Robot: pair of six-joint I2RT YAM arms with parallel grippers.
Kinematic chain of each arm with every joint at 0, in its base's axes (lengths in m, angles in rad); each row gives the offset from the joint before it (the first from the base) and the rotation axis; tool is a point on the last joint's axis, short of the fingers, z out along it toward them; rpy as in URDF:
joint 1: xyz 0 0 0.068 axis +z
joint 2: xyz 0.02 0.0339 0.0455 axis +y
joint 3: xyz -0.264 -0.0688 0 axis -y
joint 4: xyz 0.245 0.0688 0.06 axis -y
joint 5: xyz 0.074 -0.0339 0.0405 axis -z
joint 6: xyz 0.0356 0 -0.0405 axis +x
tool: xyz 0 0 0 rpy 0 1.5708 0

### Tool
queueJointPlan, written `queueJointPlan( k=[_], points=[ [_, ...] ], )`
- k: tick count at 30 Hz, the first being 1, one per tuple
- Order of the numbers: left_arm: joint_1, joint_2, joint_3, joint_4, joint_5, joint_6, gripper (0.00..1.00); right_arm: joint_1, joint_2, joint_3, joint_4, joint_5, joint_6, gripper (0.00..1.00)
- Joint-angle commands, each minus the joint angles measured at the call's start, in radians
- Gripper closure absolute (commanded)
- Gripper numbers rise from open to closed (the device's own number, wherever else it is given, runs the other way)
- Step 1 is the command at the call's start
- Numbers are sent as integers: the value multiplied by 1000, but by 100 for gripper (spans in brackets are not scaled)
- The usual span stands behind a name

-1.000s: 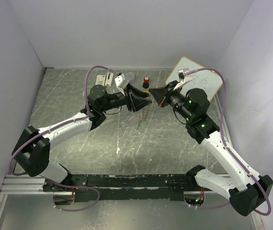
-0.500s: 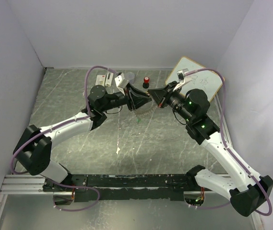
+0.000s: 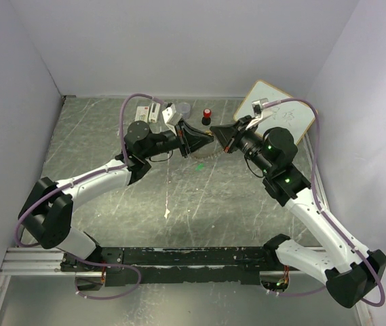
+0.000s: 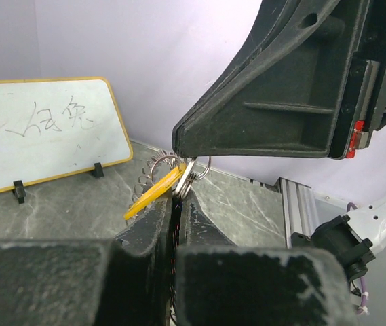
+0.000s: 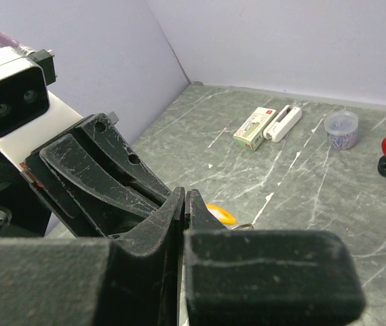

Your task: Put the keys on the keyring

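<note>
My two grippers meet tip to tip above the middle back of the table. In the left wrist view my left gripper (image 4: 178, 198) is shut, with the yellow key (image 4: 153, 193) slanting out from its tips and thin silver metal pinched between them. The keyring (image 4: 174, 165) shows as wire loops just under the tip of my right gripper (image 4: 179, 144). My right gripper (image 5: 186, 198) is shut on the ring's thin metal, the yellow key (image 5: 220, 214) just beyond it. From above, the keyring (image 3: 209, 153) hangs under both grippers and the green key (image 3: 198, 165) shows below them.
A whiteboard (image 3: 282, 112) leans at the back right. A red-capped black knob (image 3: 207, 115), a grey round cup (image 3: 184, 109) and white boxes (image 3: 148, 112) sit along the back. An aluminium rail (image 4: 301, 210) runs along the table's right edge.
My left gripper has shut at the yellow key. The hanging ring and green key have drawn up closer under the grippers. The right gripper stayed shut.
</note>
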Motion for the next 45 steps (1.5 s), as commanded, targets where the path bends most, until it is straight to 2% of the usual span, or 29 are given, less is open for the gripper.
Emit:
queueJointPlan(
  k=[1,8,14,29,37,41,42,45],
  points=[
    [0,-49,-5,21,-20,19,93,8,-30,-4,3,49,3,100],
    [2,-101,-16,-38,-96,39,93,7,-38,-7,-50,145,13,100],
    [9,-130,-3,-69,-144,39,93,7,-47,-49,-31,134,28,100],
    [23,-121,-38,59,-206,-31,93,7,-92,-158,-16,135,77,100],
    [23,-110,-26,47,-181,-30,93,7,-103,-146,-3,118,54,100],
    [23,-108,-12,5,-151,-20,93,7,-124,-127,39,95,4,66],
    [23,-109,-8,-6,-145,-18,93,7,-121,-113,38,81,-15,60],
    [23,-110,0,-36,-115,-12,93,6,-96,-66,35,25,-76,57]
  ],
)
